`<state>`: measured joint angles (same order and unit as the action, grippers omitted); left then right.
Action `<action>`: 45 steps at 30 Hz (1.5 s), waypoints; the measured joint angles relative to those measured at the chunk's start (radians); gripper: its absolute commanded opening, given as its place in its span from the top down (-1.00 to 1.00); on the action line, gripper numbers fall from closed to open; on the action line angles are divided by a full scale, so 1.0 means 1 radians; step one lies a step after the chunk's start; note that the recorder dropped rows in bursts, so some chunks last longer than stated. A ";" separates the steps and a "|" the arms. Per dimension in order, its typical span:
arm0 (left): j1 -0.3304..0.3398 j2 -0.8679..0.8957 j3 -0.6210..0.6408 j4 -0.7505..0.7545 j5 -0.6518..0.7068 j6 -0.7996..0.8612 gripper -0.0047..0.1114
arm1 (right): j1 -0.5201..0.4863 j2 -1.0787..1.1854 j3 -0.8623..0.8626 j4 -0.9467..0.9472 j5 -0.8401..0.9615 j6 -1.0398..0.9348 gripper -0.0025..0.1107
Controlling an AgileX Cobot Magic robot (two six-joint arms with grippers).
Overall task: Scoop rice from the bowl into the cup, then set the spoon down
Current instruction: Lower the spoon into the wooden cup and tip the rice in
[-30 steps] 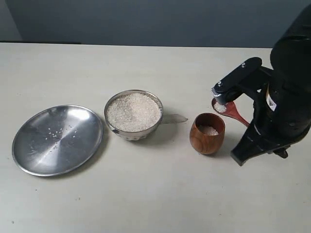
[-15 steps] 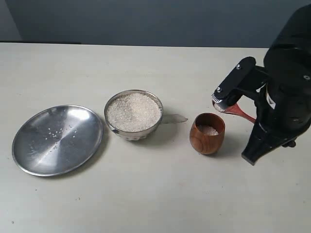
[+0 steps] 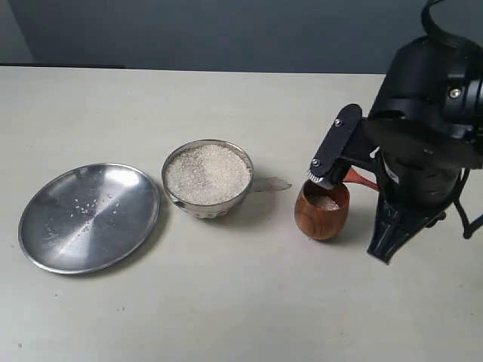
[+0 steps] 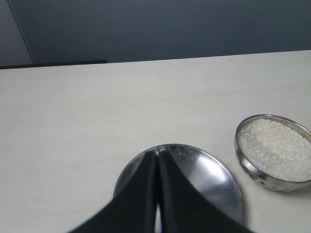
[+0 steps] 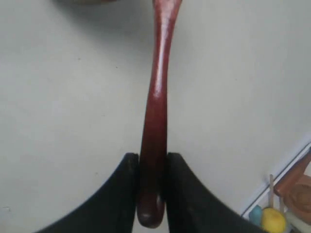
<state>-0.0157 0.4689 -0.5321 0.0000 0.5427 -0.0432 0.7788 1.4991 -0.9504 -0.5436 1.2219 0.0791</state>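
The steel bowl (image 3: 244, 192) stands mid-table, heaped with rice (image 3: 207, 175); in the left wrist view the bowl (image 4: 241, 156) and its rice (image 4: 276, 148) also show. To its right is the wooden cup (image 3: 321, 219) with a little rice (image 3: 326, 202) in its bottom. My right gripper (image 5: 152, 160) is shut on the end of the spoon (image 5: 156, 107). In the exterior view only the spoon's handle (image 3: 361, 179) shows; its scoop is hidden behind a black part of the arm, just over the cup's mouth. My left gripper (image 4: 157, 154) is shut and holds nothing.
A wide shallow steel plate (image 3: 89, 217) with a few stray grains lies left of the bowl, and the left gripper is held short of that plate (image 4: 214, 179), out of the exterior view. A flat steel tab (image 3: 272, 183) pokes out from the bowl toward the cup. The bulky right arm (image 3: 423, 151) stands behind and right of the cup.
The right arm has swung left and turned, carrying the spoon's scoop from beside the cup to over its mouth. The rice on the scoop no longer shows.
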 measured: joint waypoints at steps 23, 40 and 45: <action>0.000 0.000 0.000 0.000 0.000 0.000 0.91 | 0.043 0.054 0.027 -0.064 -0.002 -0.004 0.97; 0.000 0.000 0.000 0.000 0.000 0.000 0.91 | 0.049 0.041 0.067 -0.133 -0.004 0.048 0.97; 0.000 0.000 0.000 0.000 0.000 0.000 0.91 | 0.049 0.027 0.067 -0.140 -0.004 0.050 0.97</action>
<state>-0.0157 0.4689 -0.5321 0.0000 0.5427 -0.0432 0.8275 1.5258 -0.8838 -0.6835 1.2179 0.1291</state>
